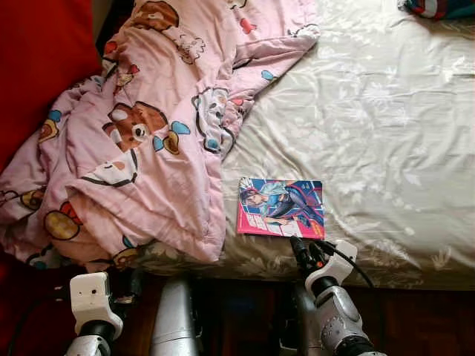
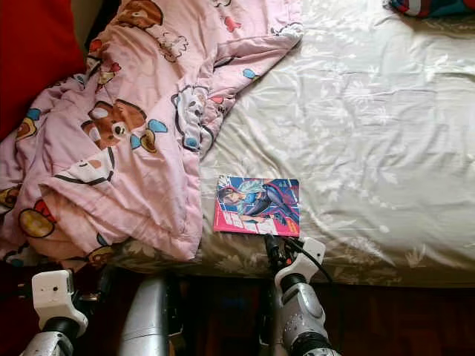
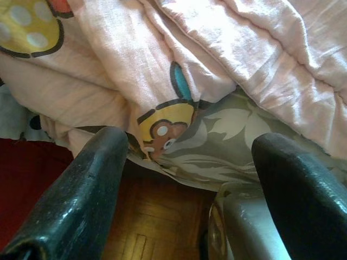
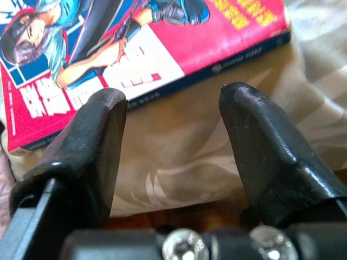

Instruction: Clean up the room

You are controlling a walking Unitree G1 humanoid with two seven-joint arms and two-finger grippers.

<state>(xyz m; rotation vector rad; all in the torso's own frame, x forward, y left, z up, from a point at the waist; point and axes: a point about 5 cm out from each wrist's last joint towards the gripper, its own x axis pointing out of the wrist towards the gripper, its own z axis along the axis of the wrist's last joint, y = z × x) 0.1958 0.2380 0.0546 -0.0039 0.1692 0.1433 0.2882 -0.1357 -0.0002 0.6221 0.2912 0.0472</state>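
A comic book (image 1: 280,207) with a pink and blue cover lies flat near the bed's front edge; its spine (image 4: 162,89) faces my right wrist camera. My right gripper (image 1: 300,249) is open just in front of the book's near edge, fingers (image 4: 92,146) apart with only bedsheet between them. A crumpled pink cartoon-print blanket (image 1: 141,133) covers the bed's left side and hangs over the edge. My left gripper (image 3: 190,179) is open, held low below the blanket's hanging corner, empty.
The bed (image 1: 371,111) has a pale floral sheet. A red cushion (image 1: 37,59) sits at the far left. A dark colourful item (image 1: 441,7) lies at the bed's far right corner. Dark wooden floor (image 3: 157,227) runs along the bed's front edge.
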